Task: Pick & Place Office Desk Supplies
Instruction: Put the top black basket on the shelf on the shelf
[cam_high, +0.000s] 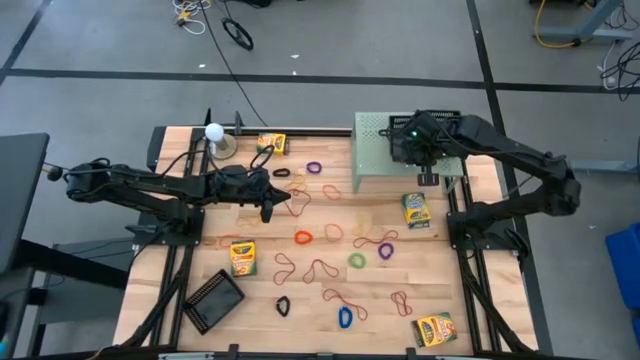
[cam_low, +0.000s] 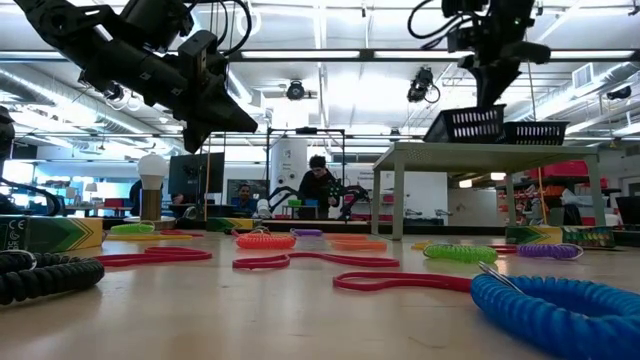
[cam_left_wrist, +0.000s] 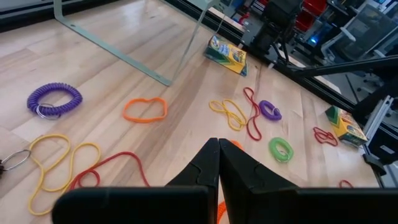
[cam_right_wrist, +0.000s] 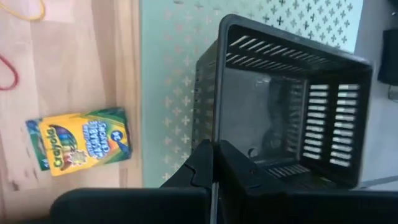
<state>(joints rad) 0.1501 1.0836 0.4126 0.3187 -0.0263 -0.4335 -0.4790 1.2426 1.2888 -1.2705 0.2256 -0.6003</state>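
High view shows my right gripper (cam_high: 428, 160) with fingers closed, over the pale green shelf (cam_high: 375, 150), gripping the rim of a black mesh tray (cam_right_wrist: 292, 112) on it. My left gripper (cam_high: 268, 208), fingers closed on nothing, hovers to the left of the shelf among rubber bands (cam_high: 303, 237). Moving away closed, I judge, could drag the tray off the shelf.

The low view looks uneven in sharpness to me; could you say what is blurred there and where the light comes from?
Low view: the blue coiled band nearest the lens is out of focus, and bright ceiling lights leave the left gripper a dark silhouette. High view: light is even, with soft shadows under the pale green shelf.
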